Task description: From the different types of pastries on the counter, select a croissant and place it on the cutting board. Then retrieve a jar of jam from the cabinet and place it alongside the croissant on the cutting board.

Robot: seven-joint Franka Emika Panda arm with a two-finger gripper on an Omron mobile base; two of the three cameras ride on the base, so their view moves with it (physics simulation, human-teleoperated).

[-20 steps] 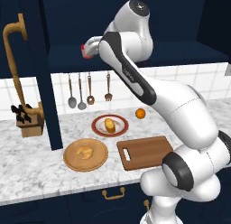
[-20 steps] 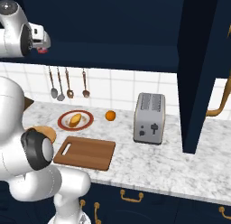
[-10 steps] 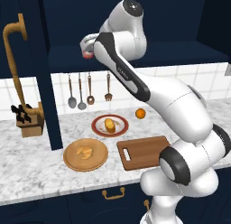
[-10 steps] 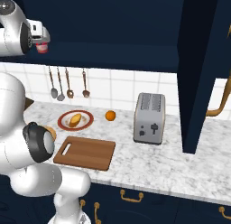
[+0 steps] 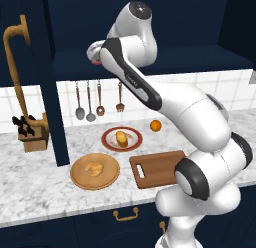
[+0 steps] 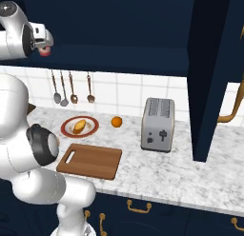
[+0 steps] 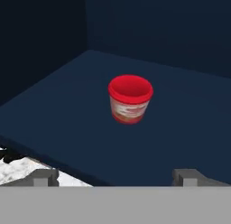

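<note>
Jam jar (image 7: 130, 99): standing upright on the cabinet (image 7: 180, 123) shelf, apart from everything, centred ahead of the gripper (image 7: 115, 177). Jaws: spread wide, holding nothing, well short of the jar. Arm: over the last second it is barely moving, inching the gripper (image 5: 96, 56) toward the jar, already in the shelf recess; the reach for the jar is well under way. Croissant (image 5: 93, 167): lying on the round tan plate (image 5: 80, 179), not on the board (image 5: 160, 168), which is carrying nothing, so the first step is looking undone. Loaf pastry (image 5: 121, 137): resting on the red-rimmed plate (image 5: 109, 141). Orange (image 5: 156, 125): sitting on the countertop (image 5: 50, 197).
</note>
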